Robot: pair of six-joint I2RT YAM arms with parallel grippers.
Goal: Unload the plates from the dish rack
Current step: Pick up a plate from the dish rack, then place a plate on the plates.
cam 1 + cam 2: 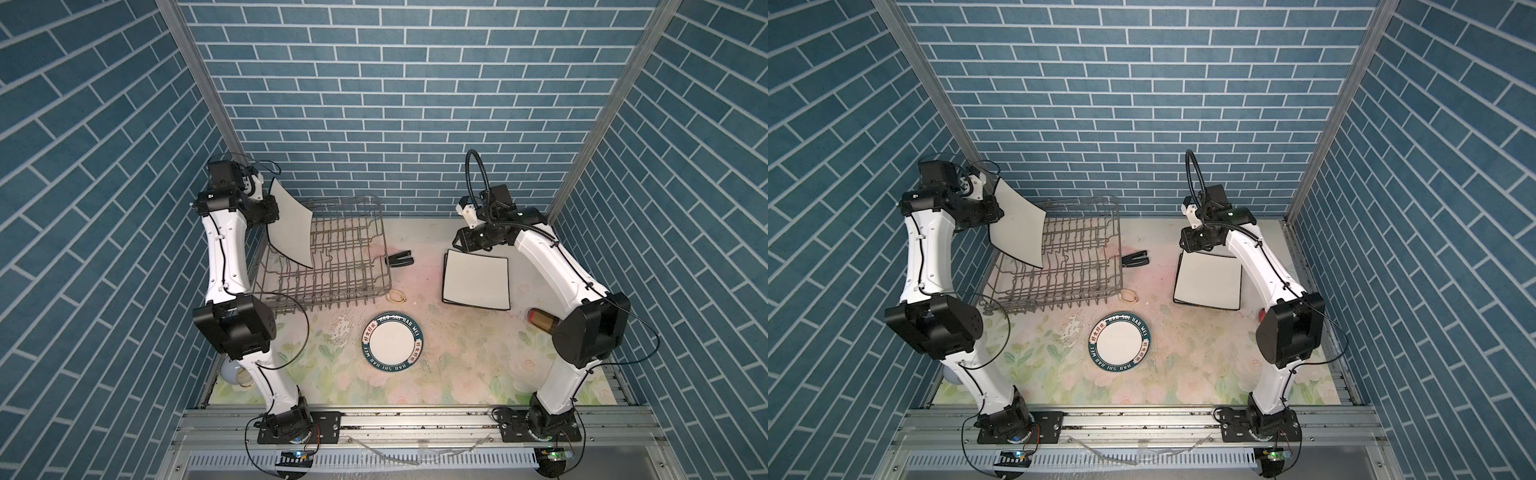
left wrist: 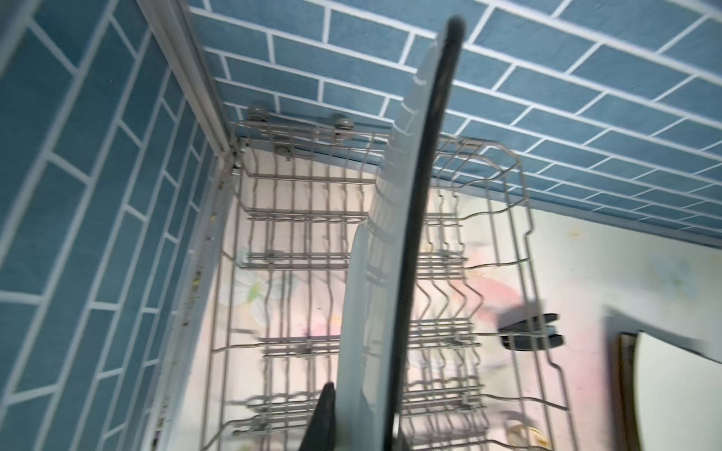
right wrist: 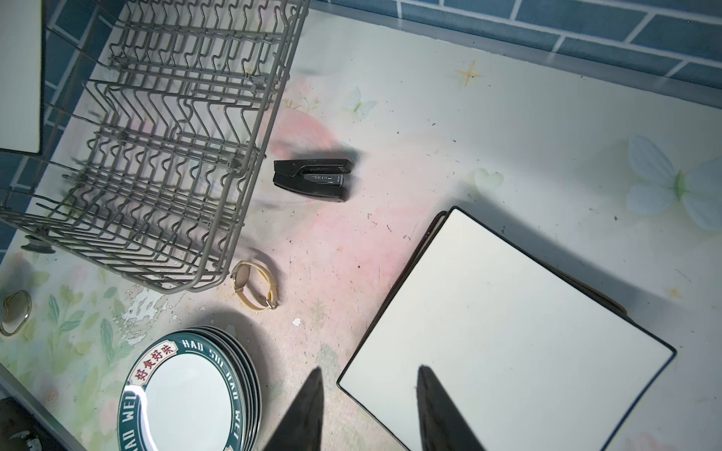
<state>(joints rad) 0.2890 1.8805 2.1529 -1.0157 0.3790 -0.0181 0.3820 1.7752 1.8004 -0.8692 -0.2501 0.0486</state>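
1. While the square cream plate (image 1: 291,226) is pinched at one edge by the left gripper (image 1: 272,214), whose jaws are nearly closed on it, it is held on edge above the back left part of the dish rack (image 1: 353,257), apparently clear of the tines.
2. Nothing is held by the right gripper (image 3: 371,375). Its jaws are parted some way, and it is poised over a near corner of the stack of square plates (image 3: 508,332), which lies flat on the table well to the right of the rack.
3. The held plate is judged stiff, glazed and slippery, breakable, and fairly heavy for a pinch at one edge. A deep hold at mid-edge, across the black rim, is judged safest, since a swing about the jaws could be expected.
4. The plate is carried nearly upright but leaning, with its cream face turned up and towards the right arm's side. Being square, it has no true long axis. In the left wrist view it is seen edge-on, its black rim running away from the jaws, and its lowest corner is pointed down at the rack.
5. No plate is seen left among the tines. A stack of round teal-rimmed plates (image 1: 392,347) lies flat in front of the rack, with a stapler (image 1: 400,259) and a wristwatch (image 1: 397,296) just beside it.
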